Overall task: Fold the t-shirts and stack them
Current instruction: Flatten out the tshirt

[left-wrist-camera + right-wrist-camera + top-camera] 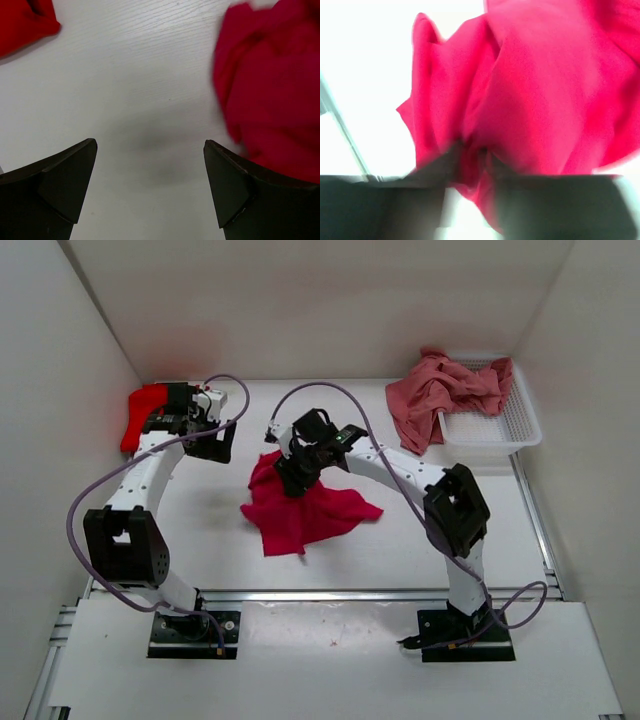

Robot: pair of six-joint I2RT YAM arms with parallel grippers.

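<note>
A crimson-magenta t-shirt (300,510) lies crumpled at the table's middle. My right gripper (293,477) presses into its upper part, and in the right wrist view the right gripper (472,150) is shut on a fold of that t-shirt (535,100). A bright red t-shirt (140,412) lies at the far left, partly under my left arm. The left gripper (222,445) hovers open over bare table, left of the crimson shirt (275,90); its fingertips (220,165) hold nothing. A dusty salmon t-shirt (440,390) drapes over the basket's left rim.
A white mesh basket (510,425) stands at the back right. White walls close in the table on three sides. A metal rail (360,593) runs along the near edge by the arm bases.
</note>
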